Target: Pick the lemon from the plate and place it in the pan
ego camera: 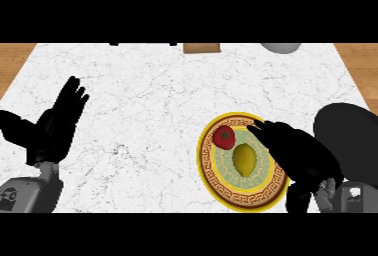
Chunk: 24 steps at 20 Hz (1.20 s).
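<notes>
Hovering open-fingered, right robot hand [303, 155] overlaps plate [214, 185] beside lemon [244, 159].

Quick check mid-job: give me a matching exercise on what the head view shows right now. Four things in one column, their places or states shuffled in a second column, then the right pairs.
Things:
1. lemon
2. tomato
3. left hand
4. pan

Places or states:
A. open, fingers up, resting near the view's left edge
B. dark and round, at the right edge of the counter
C. yellow, in the middle of the plate
D. red, on the plate's upper left part

Pairs: 1-C, 2-D, 3-A, 4-B
</notes>
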### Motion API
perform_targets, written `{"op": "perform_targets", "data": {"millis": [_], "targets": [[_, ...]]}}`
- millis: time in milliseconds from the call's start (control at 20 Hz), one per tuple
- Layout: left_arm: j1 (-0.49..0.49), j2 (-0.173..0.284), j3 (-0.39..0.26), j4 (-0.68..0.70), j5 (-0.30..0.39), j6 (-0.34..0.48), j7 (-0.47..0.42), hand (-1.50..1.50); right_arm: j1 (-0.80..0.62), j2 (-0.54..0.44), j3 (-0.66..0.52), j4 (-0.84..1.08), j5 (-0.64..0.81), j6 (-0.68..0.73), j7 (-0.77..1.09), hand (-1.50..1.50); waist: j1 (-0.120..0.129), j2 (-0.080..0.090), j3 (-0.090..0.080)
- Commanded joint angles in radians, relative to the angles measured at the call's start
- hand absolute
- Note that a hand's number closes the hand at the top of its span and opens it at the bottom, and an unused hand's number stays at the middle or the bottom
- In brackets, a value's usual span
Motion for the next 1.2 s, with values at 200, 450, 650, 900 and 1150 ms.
{"op": "perform_targets", "data": {"millis": [200, 450, 650, 900, 1150], "targets": [[0.061, -0.025, 0.036, -0.065, -0.020, -0.039, 0.014, 0.00, 0.006, 0.156, 0.012, -0.038, 0.122, 0.079, 0.090, -1.50, 0.001, 0.000, 0.000], [-0.009, -0.045, 0.052, -0.014, -0.050, -0.041, 0.025, 0.00, -0.010, 0.255, 0.060, 0.079, 0.226, 0.052, 0.063, -1.50, -0.001, 0.001, 0.000], [-0.063, -0.031, 0.075, 0.013, -0.055, -0.057, 0.067, 0.00, -0.053, 0.270, 0.017, 0.217, 0.266, 0.040, 0.005, -1.50, -0.001, 0.002, 0.001], [0.027, -0.084, 0.073, 0.015, -0.090, -0.074, -0.039, 0.00, -0.017, 0.286, -0.004, 0.204, 0.335, 0.069, 0.011, -1.50, -0.003, 0.000, 0.000], [-0.002, -0.079, 0.089, -0.033, -0.087, -0.085, 0.059, 0.00, 0.001, 0.337, 0.007, 0.321, 0.414, -0.022, -0.080, -1.50, -0.001, 0.001, 0.001]]}}
